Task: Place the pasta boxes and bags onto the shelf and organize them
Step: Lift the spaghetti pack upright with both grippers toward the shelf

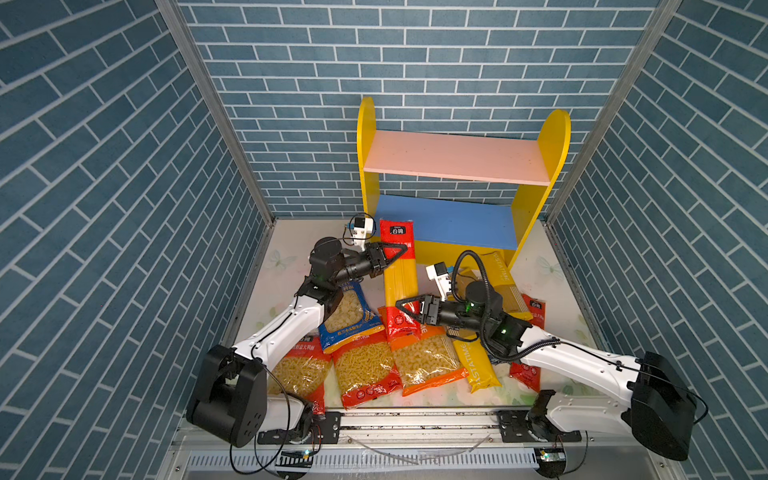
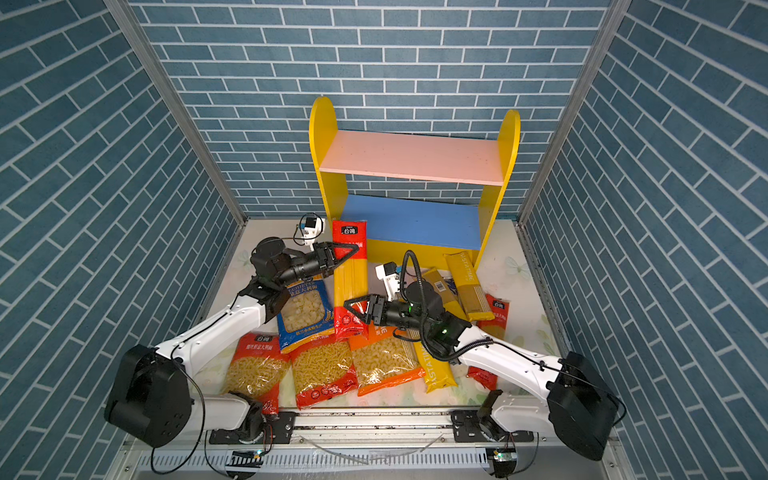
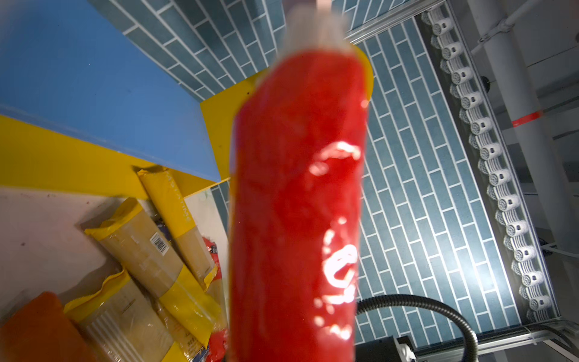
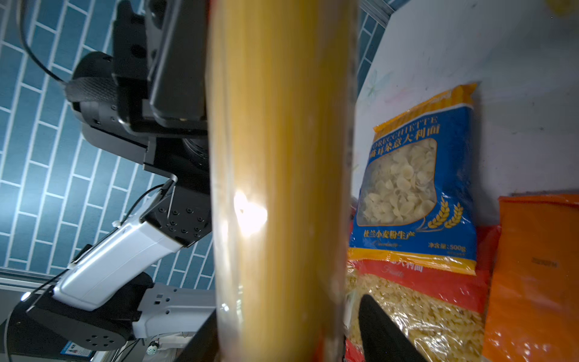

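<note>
Spaghetti pack [image 1: 400, 278], long, narrow and glossy, with red ends and a clear middle showing yellow strands, runs lengthwise between the two sets of fingers in both top views. The left fingers [image 1: 385, 254] cross its upper part just under the red label end and are clamped on it. The right fingers [image 1: 418, 309] sit at the lower red end, spread apart with the pack between them. In the right wrist view one dark finger [image 4: 382, 332] stands just clear of the wrapper.

Beyond the left fingers, the pack's top end overlaps the near left corner of the small wooden shelf [image 1: 457, 160], which has yellow round-topped sides, a pink upper board and a blue lower board.

On the pale tabletop [image 1: 286, 266], a blue bag of shell pasta [image 1: 349, 316] lies under the left wrist. Near the right fingers, on the robot's side, lie two red bags of short pasta [image 1: 365, 370] and an orange bag [image 1: 428, 357]. Behind the right fingers, under that arm, are yellow PASTATIME packs [image 1: 478, 365].

Both arms rise from the near rail and bend inward, so the two sets of fingers point toward each other.
</note>
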`<state>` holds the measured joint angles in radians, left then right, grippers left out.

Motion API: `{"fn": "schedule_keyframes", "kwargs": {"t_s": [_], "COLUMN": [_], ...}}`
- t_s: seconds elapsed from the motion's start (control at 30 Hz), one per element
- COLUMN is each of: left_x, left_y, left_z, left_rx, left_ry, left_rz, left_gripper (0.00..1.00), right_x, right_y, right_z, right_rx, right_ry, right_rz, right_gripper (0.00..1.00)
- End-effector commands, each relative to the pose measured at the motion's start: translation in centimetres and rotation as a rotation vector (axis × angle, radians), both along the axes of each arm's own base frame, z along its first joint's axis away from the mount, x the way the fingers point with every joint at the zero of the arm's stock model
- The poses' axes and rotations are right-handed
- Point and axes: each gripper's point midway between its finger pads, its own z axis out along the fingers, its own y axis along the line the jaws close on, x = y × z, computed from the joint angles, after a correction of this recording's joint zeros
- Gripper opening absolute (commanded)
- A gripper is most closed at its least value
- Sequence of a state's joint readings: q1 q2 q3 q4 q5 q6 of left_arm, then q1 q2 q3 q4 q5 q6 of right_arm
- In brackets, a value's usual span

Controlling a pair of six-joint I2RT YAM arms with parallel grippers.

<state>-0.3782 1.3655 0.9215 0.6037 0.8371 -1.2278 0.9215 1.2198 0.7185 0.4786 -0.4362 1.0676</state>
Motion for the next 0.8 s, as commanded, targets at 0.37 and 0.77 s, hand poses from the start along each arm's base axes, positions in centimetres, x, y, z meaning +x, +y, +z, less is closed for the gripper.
{"fn": "schedule_keyframes", "kwargs": {"t_s": [0.37, 0.77], "left_x": [1.8, 5.6], "left_y": [0.8, 5.7], "left_z": [11.3, 12.9], "left_rx": [-0.144, -0.109], "left_ry": [-0.206, -0.193], "left_rz": [-0.010, 0.126], "left_gripper": [0.26, 0.75], "right_x": [2.3, 7.8], "right_y": [-1.0, 0.5], "right_z": [9.7, 20.7], "right_rx": [0.170, 0.298], "right_ry": [-0.203, -0.334], "right_rz": [-0.040, -0.072], "right_gripper": [0.32, 0.14]}}
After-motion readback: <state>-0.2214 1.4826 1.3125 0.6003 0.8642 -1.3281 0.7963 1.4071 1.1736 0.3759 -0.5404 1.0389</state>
